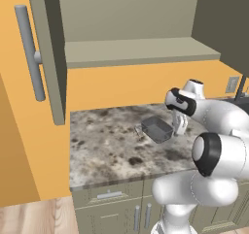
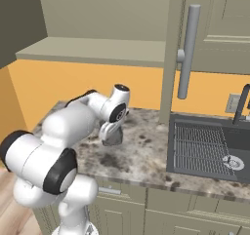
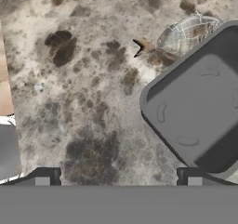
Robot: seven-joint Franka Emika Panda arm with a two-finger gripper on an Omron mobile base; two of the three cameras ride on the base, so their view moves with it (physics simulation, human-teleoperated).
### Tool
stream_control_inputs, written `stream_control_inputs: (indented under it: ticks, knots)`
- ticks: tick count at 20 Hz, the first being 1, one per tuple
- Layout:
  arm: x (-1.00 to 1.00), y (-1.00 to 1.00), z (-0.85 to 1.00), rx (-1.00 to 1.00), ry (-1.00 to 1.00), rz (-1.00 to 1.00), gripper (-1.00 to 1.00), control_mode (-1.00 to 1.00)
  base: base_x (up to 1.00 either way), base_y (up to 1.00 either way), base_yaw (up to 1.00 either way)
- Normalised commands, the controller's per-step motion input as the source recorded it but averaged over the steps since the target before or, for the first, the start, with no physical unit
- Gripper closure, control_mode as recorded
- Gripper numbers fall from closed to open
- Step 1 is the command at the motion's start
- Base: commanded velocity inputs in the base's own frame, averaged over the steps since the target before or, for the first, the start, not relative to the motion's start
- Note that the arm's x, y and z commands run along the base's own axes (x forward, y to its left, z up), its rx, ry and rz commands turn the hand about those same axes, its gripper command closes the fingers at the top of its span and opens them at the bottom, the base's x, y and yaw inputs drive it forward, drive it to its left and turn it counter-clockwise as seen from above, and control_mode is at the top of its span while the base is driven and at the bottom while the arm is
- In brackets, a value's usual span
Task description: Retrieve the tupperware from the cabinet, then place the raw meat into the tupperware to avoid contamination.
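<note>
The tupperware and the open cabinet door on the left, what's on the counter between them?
Nothing: in the left base view, bare speckled counter runs from the tupperware to the cabinet door.

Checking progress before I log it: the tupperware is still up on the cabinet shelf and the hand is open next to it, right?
Not quite. The tupperware sits on the stone counter, not on the shelf of the cabinet, as the left base view shows. The hand is open beside it, with nothing held.
</note>
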Motion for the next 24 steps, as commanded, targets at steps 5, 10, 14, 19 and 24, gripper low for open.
stream_control_inputs:
  ticks: [5, 10, 14, 19, 24]
  knots:
    - [-0.30, 0.07, 0.21, 0.02, 0.10, -0.21, -1.00, -1.00, 0.00, 0.00, 0.00]
    - [-0.38, 0.15, 0.13, 0.06, 0.11, -0.30, -1.00, -1.00, 0.00, 0.00, 0.00]
    - [-0.34, 0.18, 0.04, 0.03, 0.11, -0.34, -1.00, -1.00, 0.00, 0.00, 0.00]
    - [-0.26, 0.28, 0.11, 0.01, 0.08, -0.32, -1.00, -1.00, 0.00, 0.00, 0.00]
    - [-0.20, 0.34, 0.21, -0.02, 0.02, -0.27, -1.00, -1.00, 0.00, 0.00, 0.00]
